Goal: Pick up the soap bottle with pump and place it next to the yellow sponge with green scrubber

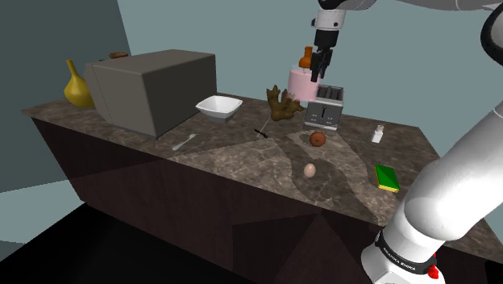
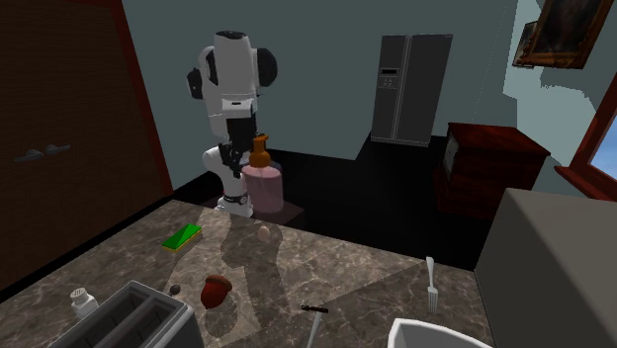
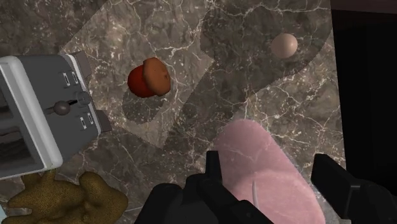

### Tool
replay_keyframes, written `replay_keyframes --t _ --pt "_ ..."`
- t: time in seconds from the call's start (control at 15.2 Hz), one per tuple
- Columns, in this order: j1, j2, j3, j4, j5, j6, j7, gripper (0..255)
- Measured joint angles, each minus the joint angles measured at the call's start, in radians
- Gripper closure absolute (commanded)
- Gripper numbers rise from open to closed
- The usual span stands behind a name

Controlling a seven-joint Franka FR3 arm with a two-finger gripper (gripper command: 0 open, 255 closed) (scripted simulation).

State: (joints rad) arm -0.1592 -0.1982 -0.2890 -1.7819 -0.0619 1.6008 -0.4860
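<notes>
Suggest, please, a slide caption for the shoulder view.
The pincer clasps the pink soap bottle, raised over the dark stone-patterned counter; the green-topped sponge lies apart on it.

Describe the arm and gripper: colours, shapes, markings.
The arm is white with rounded links and dark joints; a black band with white lettering rings it near the base, above a red mark. The gripper is all black, with two blocky fingers.
</notes>
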Motion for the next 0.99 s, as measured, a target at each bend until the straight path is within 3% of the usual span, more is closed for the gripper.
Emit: replay_keyframes --t 0.46,0.99 --pt "-0.058 -0.17 -0.059 -0.151 -0.066 -0.007 -0.1 255" --pt "-0.128 -0.314 -0.143 -0.239 -0.148 -0.041 -0.233 255"
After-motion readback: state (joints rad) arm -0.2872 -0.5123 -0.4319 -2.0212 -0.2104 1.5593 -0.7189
